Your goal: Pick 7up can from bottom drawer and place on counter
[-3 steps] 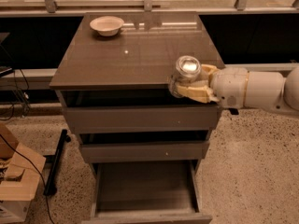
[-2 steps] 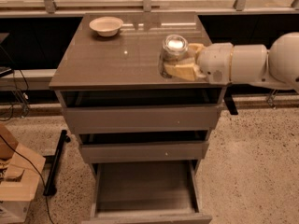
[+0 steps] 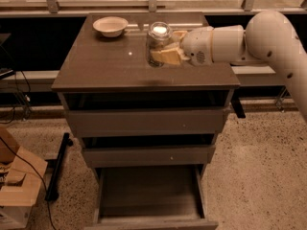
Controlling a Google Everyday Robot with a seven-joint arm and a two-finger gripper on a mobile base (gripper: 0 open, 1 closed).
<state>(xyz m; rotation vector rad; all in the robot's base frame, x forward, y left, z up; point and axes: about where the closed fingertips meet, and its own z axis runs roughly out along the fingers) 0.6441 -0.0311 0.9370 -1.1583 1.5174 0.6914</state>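
The 7up can [image 3: 159, 41], silvery with a shiny rim, stands upright over the middle-back of the counter [image 3: 105, 66]. My gripper [image 3: 165, 51] reaches in from the right on a white arm, and its tan fingers [image 3: 165, 56] are opening around the can. The can hovers above the counter. The bottom drawer [image 3: 148, 195] is pulled out at the foot of the cabinet and its flat floor is bare.
A cream shallow bowl [image 3: 110, 26] sits at the counter's back left. Two upper drawers [image 3: 144, 123] stand slightly ajar. A cardboard box [image 3: 17, 186] and cables lie on the floor at left. A railing runs behind the cabinet.
My gripper has carried the can from the counter's front right edge leftward and back, toward the middle of the counter.
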